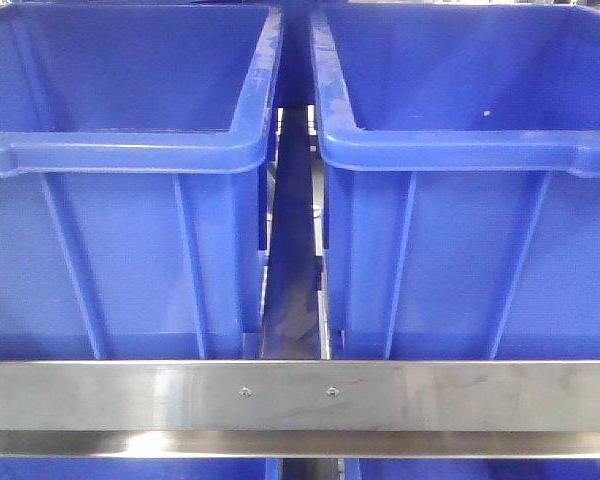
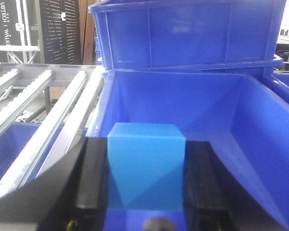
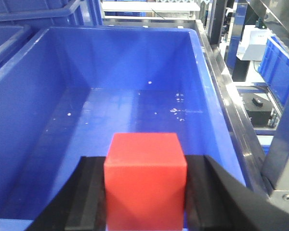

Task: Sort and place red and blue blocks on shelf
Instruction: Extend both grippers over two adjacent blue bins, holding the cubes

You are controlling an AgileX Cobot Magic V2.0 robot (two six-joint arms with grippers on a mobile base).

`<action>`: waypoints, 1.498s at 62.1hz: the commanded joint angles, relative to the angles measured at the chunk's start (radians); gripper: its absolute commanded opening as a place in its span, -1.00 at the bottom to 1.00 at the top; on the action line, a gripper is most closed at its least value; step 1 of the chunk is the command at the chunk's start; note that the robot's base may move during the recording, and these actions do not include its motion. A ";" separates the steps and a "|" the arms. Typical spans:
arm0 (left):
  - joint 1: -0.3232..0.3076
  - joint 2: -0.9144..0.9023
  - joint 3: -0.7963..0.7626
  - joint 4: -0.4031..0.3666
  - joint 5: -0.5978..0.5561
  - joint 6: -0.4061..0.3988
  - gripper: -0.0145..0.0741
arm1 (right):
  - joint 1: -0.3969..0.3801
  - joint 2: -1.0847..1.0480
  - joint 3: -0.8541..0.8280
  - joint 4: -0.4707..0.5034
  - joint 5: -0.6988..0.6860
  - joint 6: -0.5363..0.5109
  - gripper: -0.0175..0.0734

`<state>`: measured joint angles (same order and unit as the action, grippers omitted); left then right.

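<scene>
Left gripper [image 2: 146, 175] clamps the blue block [image 2: 145, 154], held level over an open blue bin [image 2: 260, 144] beside roller tracks [image 2: 19, 106]. Right gripper [image 3: 145, 192] likewise pinches the red block [image 3: 145, 168] above a second bin [image 3: 38, 120] on the shelf [image 1: 300, 395].

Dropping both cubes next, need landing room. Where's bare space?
Right-wrist bin: floor bare wall to wall past the red block, only white specks. Left-wrist bin: what shows past the blue block is bare. Tight: the gap between the front-view bins.
</scene>
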<state>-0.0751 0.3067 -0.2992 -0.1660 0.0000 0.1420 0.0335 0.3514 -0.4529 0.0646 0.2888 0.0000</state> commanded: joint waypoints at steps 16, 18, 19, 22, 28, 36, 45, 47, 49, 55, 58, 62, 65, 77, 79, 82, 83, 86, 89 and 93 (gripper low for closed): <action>0.001 0.008 -0.030 -0.007 -0.083 0.002 -0.39 | -0.004 0.005 -0.028 0.003 -0.091 -0.016 -0.43; 0.001 0.008 -0.030 -0.007 -0.083 0.002 -0.39 | -0.004 0.005 -0.028 0.003 -0.091 -0.016 -0.43; 0.001 0.008 -0.030 -0.007 -0.083 0.002 -0.39 | -0.004 0.005 -0.028 0.003 -0.091 -0.016 -0.43; 0.001 0.008 -0.030 -0.007 -0.083 0.002 -0.39 | -0.004 0.005 -0.028 0.003 -0.095 -0.016 -0.43; 0.001 0.008 -0.030 -0.007 -0.086 0.002 -0.39 | -0.004 0.005 -0.028 0.003 -0.110 -0.016 -0.43; 0.001 0.008 -0.030 -0.007 -0.090 0.002 -0.39 | -0.004 0.005 -0.028 0.003 -0.110 -0.016 -0.43; 0.001 0.008 -0.030 -0.007 -0.090 0.002 -0.39 | -0.004 0.005 -0.028 0.004 -0.111 -0.016 -0.43; 0.001 0.008 -0.030 -0.007 -0.090 0.002 -0.39 | -0.004 0.005 -0.028 0.004 -0.110 -0.016 -0.43; 0.001 0.008 -0.030 -0.007 -0.090 0.002 -0.39 | -0.004 0.005 -0.028 0.004 -0.110 -0.016 -0.43; 0.001 0.008 -0.030 -0.007 -0.090 0.002 -0.39 | -0.004 0.005 -0.028 0.004 -0.110 -0.016 -0.43; 0.001 0.008 -0.030 -0.007 -0.090 0.002 -0.39 | -0.004 0.005 -0.028 0.004 -0.110 -0.016 -0.43; 0.001 0.008 -0.030 -0.007 -0.090 0.002 -0.39 | -0.004 0.005 -0.028 0.004 -0.110 -0.016 -0.43; 0.001 0.008 -0.030 -0.007 -0.090 0.002 -0.39 | -0.004 0.005 -0.028 0.004 -0.110 -0.016 -0.43; 0.001 0.008 -0.030 -0.007 -0.090 0.002 -0.39 | -0.004 0.005 -0.028 0.004 -0.113 -0.016 -0.43; 0.001 0.008 -0.030 -0.007 -0.090 0.002 -0.39 | -0.004 0.005 -0.028 0.004 -0.113 -0.016 -0.43; 0.001 0.008 -0.030 -0.007 -0.090 0.002 -0.39 | -0.004 0.005 -0.028 0.004 -0.113 -0.016 -0.43; 0.001 0.008 -0.030 -0.007 -0.090 0.002 -0.39 | -0.004 0.005 -0.028 0.004 -0.113 -0.016 -0.43; 0.001 0.008 -0.030 -0.007 -0.090 0.002 -0.39 | -0.004 0.005 -0.028 0.004 -0.115 -0.016 -0.43; 0.001 0.008 -0.030 -0.007 -0.090 0.002 -0.39 | -0.004 0.005 -0.028 0.004 -0.115 -0.016 -0.43; 0.001 0.008 -0.030 -0.007 -0.090 0.002 -0.39 | -0.004 0.005 -0.026 0.005 -0.114 -0.016 -0.43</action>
<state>-0.0751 0.3067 -0.2992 -0.1660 0.0000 0.1420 0.0335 0.3514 -0.4529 0.0646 0.2789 -0.0052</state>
